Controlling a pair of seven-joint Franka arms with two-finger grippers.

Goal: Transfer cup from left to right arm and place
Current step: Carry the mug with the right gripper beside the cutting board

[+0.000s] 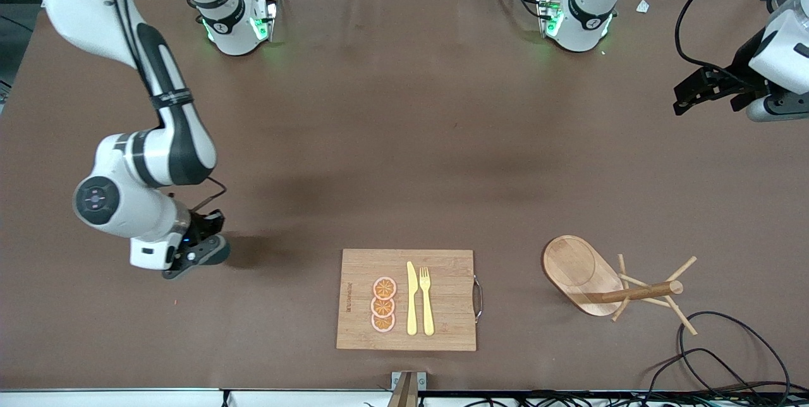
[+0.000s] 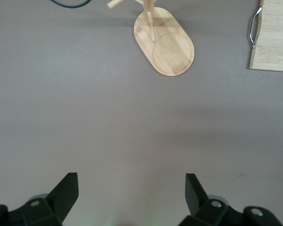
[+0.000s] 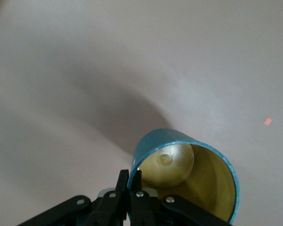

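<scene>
The cup is teal outside and ochre inside, and it fills the lower part of the right wrist view. My right gripper is shut on its rim, one finger inside the wall and one outside. In the front view the right gripper hangs low over the table at the right arm's end, and the cup shows only as a dark shape under it. Whether the cup touches the table I cannot tell. My left gripper waits in the air at the left arm's end, open with nothing between its fingers.
A wooden cutting board near the front edge carries a yellow knife, a fork and three orange slices. A wooden mug tree stands upright on the left arm's side. Black cables loop beside it.
</scene>
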